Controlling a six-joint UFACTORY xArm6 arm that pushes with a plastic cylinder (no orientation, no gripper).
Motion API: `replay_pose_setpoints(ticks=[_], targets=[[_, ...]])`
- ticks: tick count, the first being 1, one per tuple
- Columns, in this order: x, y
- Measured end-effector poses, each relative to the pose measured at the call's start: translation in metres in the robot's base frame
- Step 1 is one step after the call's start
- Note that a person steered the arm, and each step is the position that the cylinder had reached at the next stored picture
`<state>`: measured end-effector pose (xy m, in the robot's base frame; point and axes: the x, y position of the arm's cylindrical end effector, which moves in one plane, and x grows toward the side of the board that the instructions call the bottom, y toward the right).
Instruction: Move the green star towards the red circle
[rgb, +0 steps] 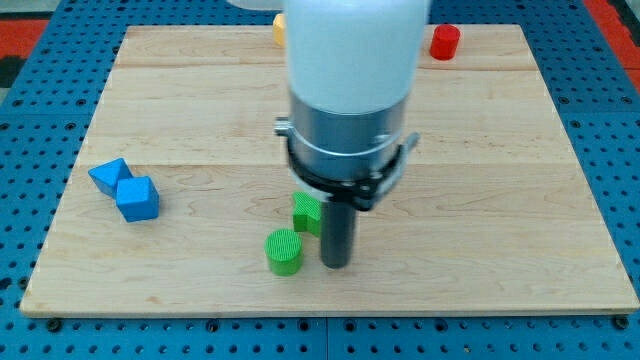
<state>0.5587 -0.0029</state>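
The green star (306, 212) lies on the wooden board (500, 200) below centre, partly hidden behind the rod. My tip (336, 264) rests on the board just to the lower right of the star, touching or nearly touching it. A green cylinder (283, 250) stands just left of my tip, below the star. The red circle (445, 41) is a red cylinder near the board's top edge, to the right of the arm's white body, far from the star.
Two blue blocks sit together at the view's left: a blue triangle (108, 174) and a blue cube (137, 198). A yellow block (279, 28) shows at the top edge, mostly hidden behind the arm. A blue pegboard (30, 120) surrounds the board.
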Motion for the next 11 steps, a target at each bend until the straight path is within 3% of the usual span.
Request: replay_pose_setpoints(ticks=[1, 3, 4, 5, 6, 7, 8, 9, 10, 11], targets=[[-0.042, -0.018], [-0.159, 0.024], [-0.111, 0.022], [-0.124, -0.023], [-0.153, -0.011], [-0.175, 0.043], [-0.172, 0.069], [-0.143, 0.047], [-0.159, -0.012], [-0.201, 0.015]])
